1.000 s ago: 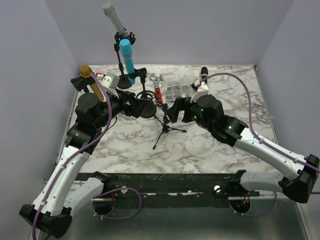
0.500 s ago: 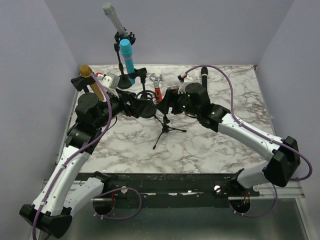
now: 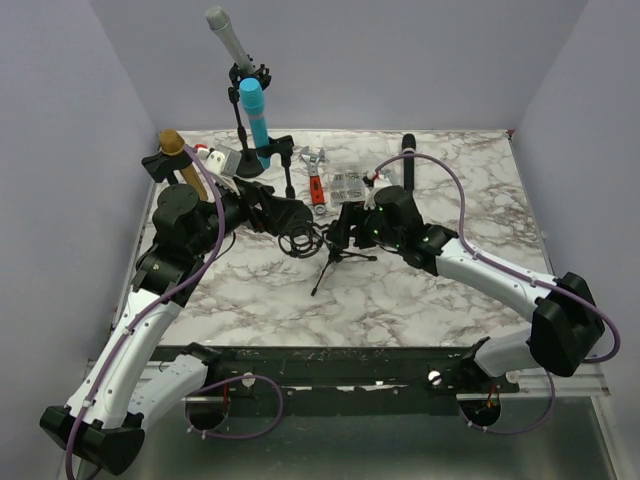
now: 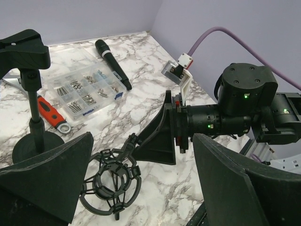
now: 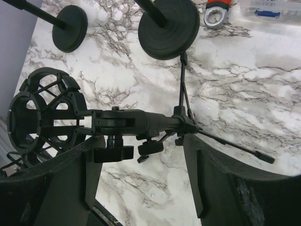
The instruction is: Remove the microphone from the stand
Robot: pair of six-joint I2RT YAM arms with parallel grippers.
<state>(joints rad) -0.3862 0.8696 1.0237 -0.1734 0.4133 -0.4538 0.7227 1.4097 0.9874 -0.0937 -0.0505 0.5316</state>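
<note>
Mic [image 3: 408, 160] is off the stand: black handheld, lying flat on the table [image 3: 430, 300] in the upper right of the top view, just right of the clear parts box [image 3: 349, 181]. Nothing is gripping it. In the left wrist view it sits upper centre, touching or nearly touching the box's far edge.

Stand [image 3: 336, 256] is a small black tripod at centre frame, feet on the marble. Its shock mount [image 3: 300, 240] is empty and hangs off to the stand's left, well above the tabletop. In the right wrist view the mount is at the left, with the stand's arm running horizontally from it to the tripod hub.

Right gripper [image 3: 340, 228]: fingers wide, straddling the stand's arm near the clamp knob. Can't tell whether either finger touches it.

Left gripper [image 3: 288, 216]: fingers wide, holding nothing, with the shock mount just ahead and low between them. The two grippers face each other nose to nose across the mount.

Further out:
- Red-handled wrench [image 3: 316, 180] is left of the parts box.
- The blue mic's round-base stand [image 3: 289, 165] is beside the wrench.
- Blue mic [image 3: 254, 110] and grey mic [image 3: 228, 38] are on stands at upper left.
- Gold mic [image 3: 180, 160] is at the table's left edge.
</note>
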